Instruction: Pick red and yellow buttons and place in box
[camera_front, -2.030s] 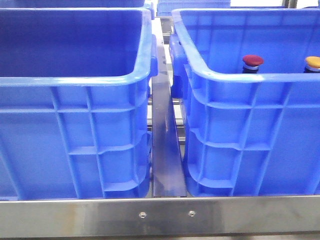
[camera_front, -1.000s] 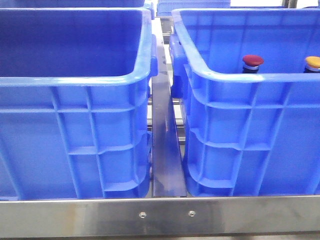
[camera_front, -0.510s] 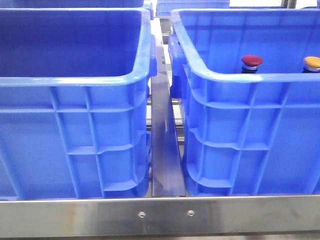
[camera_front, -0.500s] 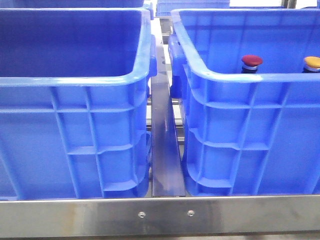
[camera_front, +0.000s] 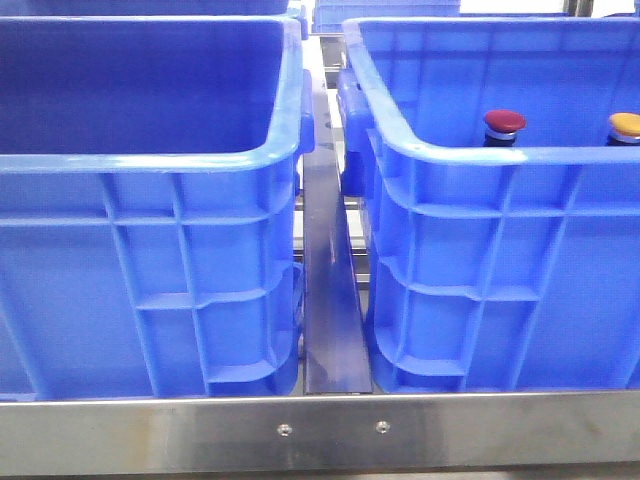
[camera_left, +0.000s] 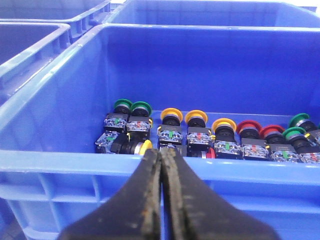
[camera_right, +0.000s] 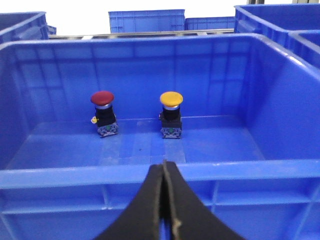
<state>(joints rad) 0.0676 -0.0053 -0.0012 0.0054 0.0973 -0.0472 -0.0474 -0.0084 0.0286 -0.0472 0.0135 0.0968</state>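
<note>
Both end effectors, left (camera_left: 161, 165) and right (camera_right: 164, 175), pressed together, empty, level before blue crate rims.

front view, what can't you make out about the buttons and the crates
- Red button and yellow button: bodies hidden behind the right crate's near rim; only the caps show.
- Yellow button: partly cut off by the picture's right edge.
- Left crate: floor hidden by its front wall.
- Both arms: out of the front view.

Two crates side by side, left crate (camera_front: 150, 160) beside box (camera_front: 480, 160), two push buttons (camera_right: 103, 113) standing upright inside box, apart
</note>
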